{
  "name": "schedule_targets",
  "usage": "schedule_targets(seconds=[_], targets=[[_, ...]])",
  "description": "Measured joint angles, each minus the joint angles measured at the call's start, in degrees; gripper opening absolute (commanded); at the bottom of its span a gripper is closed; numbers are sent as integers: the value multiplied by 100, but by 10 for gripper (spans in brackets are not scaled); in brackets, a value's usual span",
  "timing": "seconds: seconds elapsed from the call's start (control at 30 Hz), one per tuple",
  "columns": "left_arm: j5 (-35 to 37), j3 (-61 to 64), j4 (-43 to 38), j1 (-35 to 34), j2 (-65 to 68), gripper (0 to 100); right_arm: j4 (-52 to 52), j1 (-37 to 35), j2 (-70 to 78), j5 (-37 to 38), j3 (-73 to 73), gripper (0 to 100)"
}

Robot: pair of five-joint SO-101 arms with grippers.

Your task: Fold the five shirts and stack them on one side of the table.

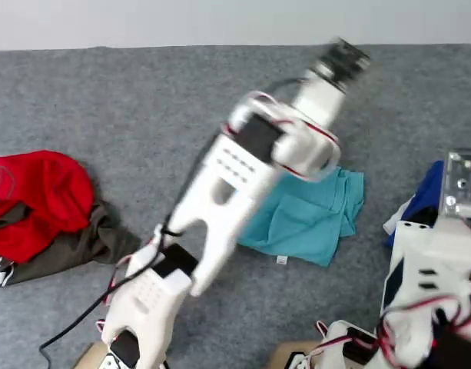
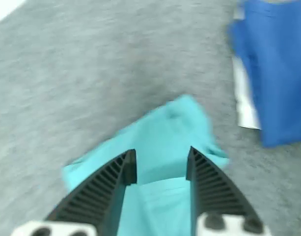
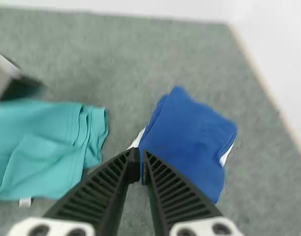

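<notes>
Right at the left wrist, the left gripper has its jaws part open with nothing between them, and it hangs over the teal shirt. That shirt lies folded into a small bundle near the middle of the grey table, slightly creased, with uneven edges. In the high view the left arm stretches across from the near edge and covers one side of the shirt. The right gripper is raised high at the near right corner, its jaws all but closed and holding nothing.

Just beyond it lies the blue shirt, folded, with a white layer showing under its edge. This looks like the start of the stack, near the teal shirt but apart from it. Far over at the other side, a red shirt is heaped on an olive one, both unfolded.

The teal shirt's fold seems to be done. Next the left gripper would need to move off to the left and leave the teal shirt as it lies
</notes>
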Motion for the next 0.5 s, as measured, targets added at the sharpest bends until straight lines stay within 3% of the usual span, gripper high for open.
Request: schedule_targets(seconds=[0.1,0.33,0.5], targets=[[0,-343,422,-536,0,2,0,0,9,0,563,15],[-176,-589,615,-1969,-255,5,-44,-545,360,-44,1538,15],[-545,141,624,-2664,-1248,5,-466,-1292,1134,-941,1776,18]])
